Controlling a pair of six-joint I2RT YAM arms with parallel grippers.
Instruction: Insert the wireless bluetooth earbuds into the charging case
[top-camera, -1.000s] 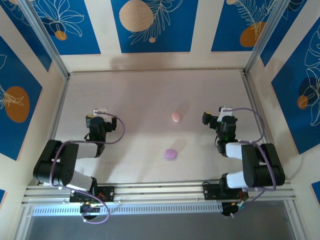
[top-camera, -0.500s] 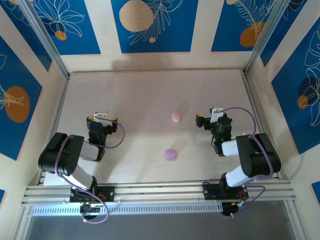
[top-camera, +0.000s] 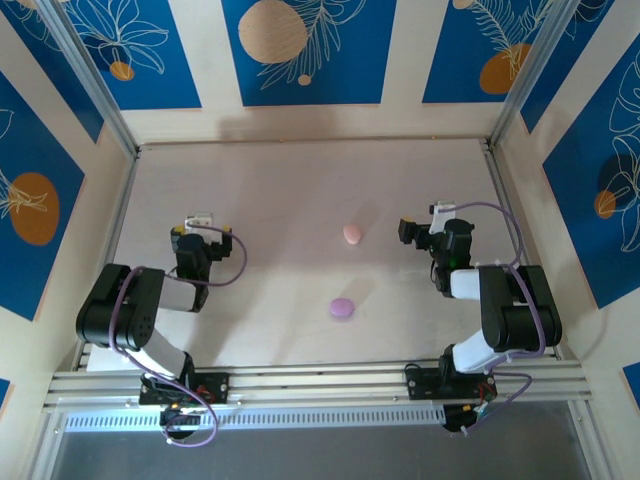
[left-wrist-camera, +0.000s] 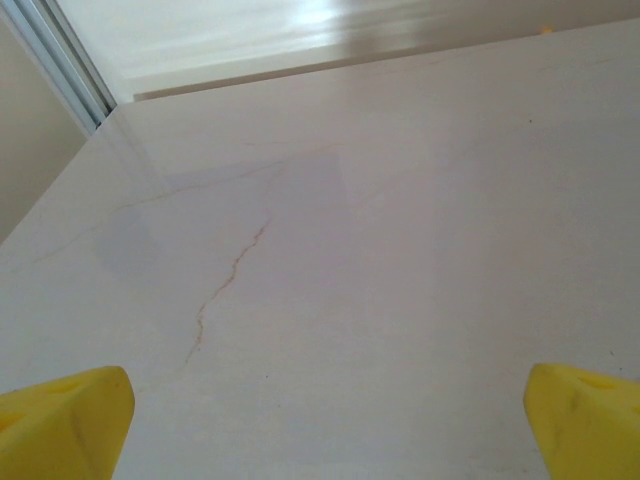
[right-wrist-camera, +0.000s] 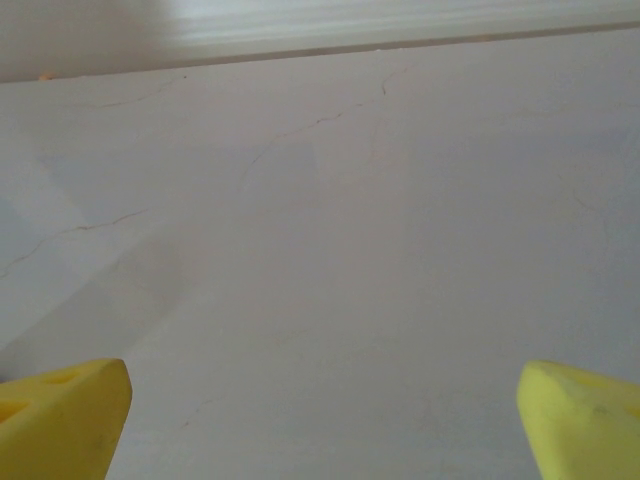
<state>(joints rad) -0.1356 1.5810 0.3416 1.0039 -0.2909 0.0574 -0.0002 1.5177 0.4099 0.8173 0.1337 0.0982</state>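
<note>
The pink charging case (top-camera: 352, 234) lies on the pale desk (top-camera: 280, 180), about midway between the near and far edges and somewhat right of centre. The purple charging case (top-camera: 342, 308) lies apart from it, closer to the arm bases and almost in line with it. Both are small ovals resting flat. From above they are too small to tell whether their lids are up or what they hold.

The left tool (top-camera: 203, 233) hangs over the left part of the desk, well apart from both cases, with its jaws spread wide and nothing between them. In the left wrist view its yellow fingertips (left-wrist-camera: 60, 420) sit at the two bottom corners, and only bare desk with a thin brown grain line shows between them.

The right tool (top-camera: 424, 229) is on the right, near the pink charging case but not touching it. Its jaws are also spread wide and hold nothing. The right wrist view shows its yellow fingertips (right-wrist-camera: 62, 415) at the lower corners over bare desk with faint grain lines.

Blue panels with a leaf pattern (top-camera: 308, 50) line the walls around the desk.
</note>
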